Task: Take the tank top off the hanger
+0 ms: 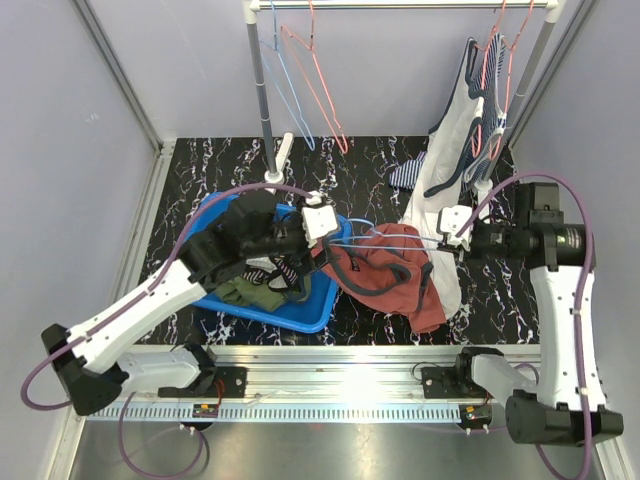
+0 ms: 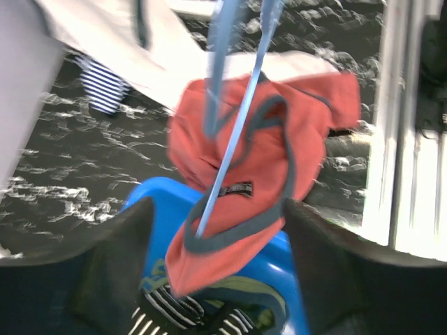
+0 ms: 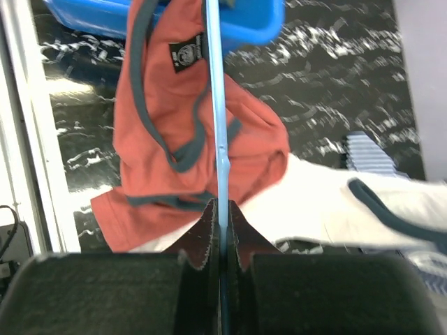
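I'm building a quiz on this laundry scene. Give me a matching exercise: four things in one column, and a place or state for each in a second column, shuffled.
Things
1 red tank top
2 blue hanger
3 blue bin
4 white top

Places or states
A holds striped and green clothes
B hangs from the rack at the right
C pinched in the right gripper
D below the hanger's wire

Pairs: 1-D, 2-C, 3-A, 4-B

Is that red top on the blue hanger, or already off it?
Already off it. In both wrist views the wire of the blue hanger passes in front of the red tank top; the right fingers pinch that wire.
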